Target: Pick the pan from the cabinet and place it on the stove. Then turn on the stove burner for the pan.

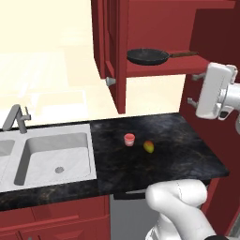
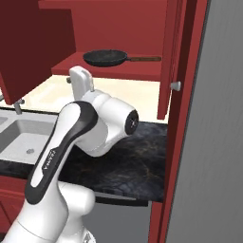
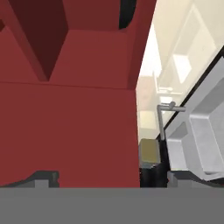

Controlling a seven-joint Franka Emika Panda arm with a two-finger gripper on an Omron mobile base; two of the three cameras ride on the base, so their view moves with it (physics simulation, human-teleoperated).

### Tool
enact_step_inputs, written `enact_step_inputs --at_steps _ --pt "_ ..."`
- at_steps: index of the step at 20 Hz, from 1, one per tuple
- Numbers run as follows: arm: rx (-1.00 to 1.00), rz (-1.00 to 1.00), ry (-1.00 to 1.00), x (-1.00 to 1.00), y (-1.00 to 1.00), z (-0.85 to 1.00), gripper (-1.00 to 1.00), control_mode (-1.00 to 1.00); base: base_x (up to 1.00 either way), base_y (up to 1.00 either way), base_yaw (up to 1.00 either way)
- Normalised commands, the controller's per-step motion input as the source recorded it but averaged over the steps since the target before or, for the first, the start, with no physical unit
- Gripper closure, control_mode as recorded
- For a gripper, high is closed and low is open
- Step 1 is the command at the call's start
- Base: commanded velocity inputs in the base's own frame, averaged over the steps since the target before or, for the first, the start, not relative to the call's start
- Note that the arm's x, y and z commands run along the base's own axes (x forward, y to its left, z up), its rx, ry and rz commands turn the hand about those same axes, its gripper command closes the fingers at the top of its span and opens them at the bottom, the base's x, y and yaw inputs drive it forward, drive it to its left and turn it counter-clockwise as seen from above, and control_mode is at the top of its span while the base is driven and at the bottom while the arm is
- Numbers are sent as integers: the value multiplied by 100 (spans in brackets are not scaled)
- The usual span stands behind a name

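Lower right of the left base view: white arm rising past the dark bench (image 1: 187, 154) edge, wrist bent upward. On the bench, mid-frame, a small red cup (image 1: 129, 139) just beside a yellow-red fruit (image 1: 148, 146), both well apart from the sink (image 1: 56, 157) at lower left; neither belongs to the task, so likely to be left alone.

Right edge, mid-height: gripper (image 1: 196, 88) raised below shelf level, fingers (image 1: 198, 76) pointing left toward the cabinet (image 1: 140, 28), seemingly lining up for a reach to the shelf. Fingers spread apart, nothing between them, touching nothing. In the hand view, finger tips far apart at the bottom corners, red cabinet door ahead.

Farther, upper centre: the pan (image 1: 148, 56) flat on the open cabinet's shelf, wooden handle pointing right toward the arm's side, handy for a grasp. Pickup not yet made.
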Motion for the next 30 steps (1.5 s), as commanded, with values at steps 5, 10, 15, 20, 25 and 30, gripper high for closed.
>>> enact_step_inputs --at_steps 5,10,15,20,25,30 --pt "-2 -19 0 24 -32 -20 -100 -100 0 0 0" --pt "-5 -23 0 24 -18 -15 -100 -100 0 0 0" --pt "-2 -27 -2 25 -24 -5 -100 -100 0 0 0" --pt "-1 -28 0 26 -35 3 -100 -100 0 0 0" --pt "0 -24 13 20 -38 21 -100 -100 0 0 0" --pt "0 -20 26 26 -30 29 -100 -100 0 0 0"
